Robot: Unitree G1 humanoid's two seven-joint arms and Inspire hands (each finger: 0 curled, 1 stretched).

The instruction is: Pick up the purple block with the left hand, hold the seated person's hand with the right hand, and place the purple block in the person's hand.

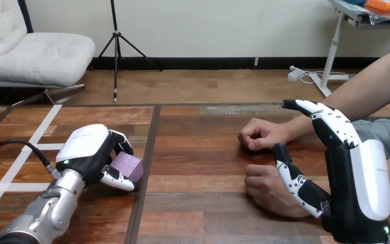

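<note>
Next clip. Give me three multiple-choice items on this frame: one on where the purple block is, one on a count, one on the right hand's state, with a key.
1. Where is the purple block?
A. Inside the curled fingers of the left hand
B. In the person's palm
C. Loose at the far edge of the table

2. How many of the person's hands rest on the table?
A. None
B. One
C. Two

3. How is the right hand?
A. Closed in a fist on nothing
B. Open, fingers straight
C. Curled round the block

Key: 1 A, its fingers and thumb wrap the block. 2 C, a fist lies farther off and another hand nearer, by the right hand's thumb. 3 B, its fingers are extended.
</note>
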